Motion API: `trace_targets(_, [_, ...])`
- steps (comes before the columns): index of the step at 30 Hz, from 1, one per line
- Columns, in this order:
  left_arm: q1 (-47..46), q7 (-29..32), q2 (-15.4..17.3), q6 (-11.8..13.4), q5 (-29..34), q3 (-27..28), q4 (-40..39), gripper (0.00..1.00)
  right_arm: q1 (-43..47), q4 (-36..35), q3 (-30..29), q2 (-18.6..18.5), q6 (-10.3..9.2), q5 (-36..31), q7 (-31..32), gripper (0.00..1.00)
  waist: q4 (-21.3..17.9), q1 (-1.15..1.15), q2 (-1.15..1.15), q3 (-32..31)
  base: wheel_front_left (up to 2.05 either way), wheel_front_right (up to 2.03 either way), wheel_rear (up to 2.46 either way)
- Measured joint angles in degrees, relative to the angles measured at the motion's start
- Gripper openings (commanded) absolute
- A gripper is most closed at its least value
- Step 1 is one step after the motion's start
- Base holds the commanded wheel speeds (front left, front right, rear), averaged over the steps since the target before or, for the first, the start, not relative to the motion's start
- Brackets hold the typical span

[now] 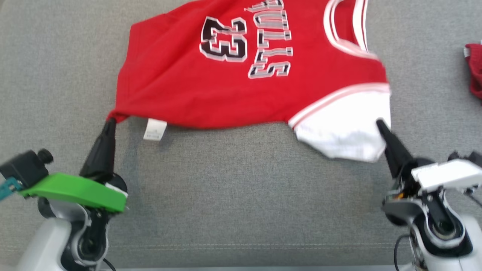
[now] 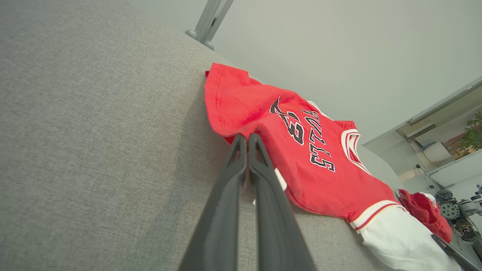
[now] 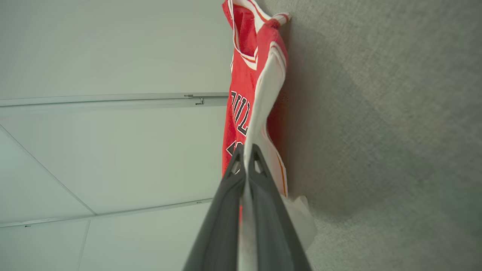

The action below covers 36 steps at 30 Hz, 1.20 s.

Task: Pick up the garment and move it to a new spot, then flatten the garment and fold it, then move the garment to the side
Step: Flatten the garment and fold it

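The garment (image 1: 226,79) is a red basketball jersey with "23" and white trim, spread across the grey cushion, with a white sleeve (image 1: 346,131) at its right. My left gripper (image 1: 111,121) is shut on its lower left hem corner, seen close in the left wrist view (image 2: 246,137) where the red cloth (image 2: 301,150) bunches at the tips. My right gripper (image 1: 379,122) is shut on the white sleeve edge; in the right wrist view (image 3: 246,148) white cloth (image 3: 263,98) runs between the fingers and the jersey hangs stretched above the cushion.
The grey fabric surface (image 1: 233,195) stretches wide in front of the jersey. Another dark red cloth item (image 1: 474,67) lies at the far right edge. A white care label (image 1: 154,130) hangs from the jersey's near hem.
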Motion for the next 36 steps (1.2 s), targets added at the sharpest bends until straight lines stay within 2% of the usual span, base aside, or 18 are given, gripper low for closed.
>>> trace_targets(7, [6.10,-1.97,-0.65,-0.01,0.09,-1.65,-1.60,0.00,12.02,-0.67,-1.91,0.34,0.01,-4.81,-1.22,0.00,-0.88,0.00,0.00,-3.34,0.00,0.00,0.00])
trace_targets(14, [10.30,-2.69,-0.33,0.01,0.19,-1.55,-3.53,0.00,22.63,0.98,-5.52,0.10,0.01,-4.82,-1.78,0.00,-1.28,0.00,0.00,-3.96,0.00,0.00,0.00])
trace_targets(23, [12.84,-2.80,0.48,0.25,0.88,-2.89,-8.18,0.00,25.11,-1.58,-6.76,0.26,0.03,-4.17,-2.03,0.00,-0.31,0.00,0.00,-2.86,0.00,0.00,0.00])
trace_targets(29, [15.69,-0.45,1.90,1.34,1.14,-5.27,-10.45,0.00,25.09,-6.52,-6.69,0.23,0.07,-3.09,-2.31,0.00,0.66,0.00,0.00,-2.05,0.00,0.00,0.00])
trace_targets(36, [18.44,-0.46,3.74,2.20,1.46,-2.88,-10.56,0.00,26.02,-9.40,-6.48,-1.42,0.57,-2.92,-0.60,0.00,1.79,0.00,0.00,-1.54,0.00,0.00,0.00])
